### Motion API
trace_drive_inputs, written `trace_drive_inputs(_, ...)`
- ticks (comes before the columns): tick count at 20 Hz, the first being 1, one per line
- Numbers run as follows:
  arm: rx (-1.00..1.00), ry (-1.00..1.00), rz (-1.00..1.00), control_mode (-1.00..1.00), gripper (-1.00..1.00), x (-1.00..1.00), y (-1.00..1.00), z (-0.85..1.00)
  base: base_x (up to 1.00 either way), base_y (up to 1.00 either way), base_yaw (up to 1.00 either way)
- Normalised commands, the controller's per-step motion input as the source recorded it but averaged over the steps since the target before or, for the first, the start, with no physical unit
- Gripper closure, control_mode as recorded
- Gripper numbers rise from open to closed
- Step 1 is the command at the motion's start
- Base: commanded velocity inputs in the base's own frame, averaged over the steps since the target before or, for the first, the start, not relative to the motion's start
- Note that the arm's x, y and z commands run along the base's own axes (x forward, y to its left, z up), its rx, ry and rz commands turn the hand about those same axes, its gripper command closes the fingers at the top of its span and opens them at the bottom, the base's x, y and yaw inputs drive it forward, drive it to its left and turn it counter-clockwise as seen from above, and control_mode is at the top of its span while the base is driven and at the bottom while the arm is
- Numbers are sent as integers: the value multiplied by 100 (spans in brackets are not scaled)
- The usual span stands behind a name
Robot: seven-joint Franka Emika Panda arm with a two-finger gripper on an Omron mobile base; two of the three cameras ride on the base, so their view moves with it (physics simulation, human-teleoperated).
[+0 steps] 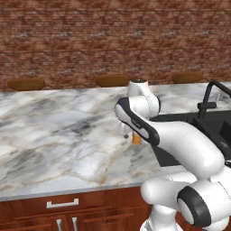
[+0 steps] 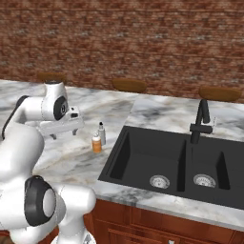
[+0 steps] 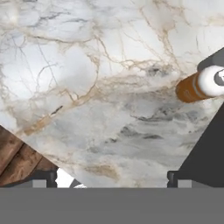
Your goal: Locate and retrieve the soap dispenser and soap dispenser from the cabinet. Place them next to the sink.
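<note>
The gripper (image 2: pixel 63 132) is held wide open and empty above the marble counter (image 2: pixel 71 152), just left of both soap dispensers (image 2: pixel 99 138).

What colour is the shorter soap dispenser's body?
Orange, with a white pump head; clearest in the right base view.

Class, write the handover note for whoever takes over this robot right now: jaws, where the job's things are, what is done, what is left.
Gripper: jaws open, holding nothing, above the marble counter left of the bottles.
Orange soap bottle and grey soap bottle: both upright on the counter, side by side, just left of the black sink.
Done: both bottles stand next to the sink.
Left: nothing obvious; probably just pull the arm back clear of the bottles.
</note>
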Motion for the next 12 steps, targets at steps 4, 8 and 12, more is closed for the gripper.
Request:
trace_drive_inputs(4,5,-19,-9,-100,-100,-49,-15,0,0,0,0)
trace_drive_inputs(8,4,-15,-7,-100,-100,-42,-11,0,0,0,0)
trace_drive_inputs(12,4,-14,-7,-100,-100,-33,-7,0,0,0,0)
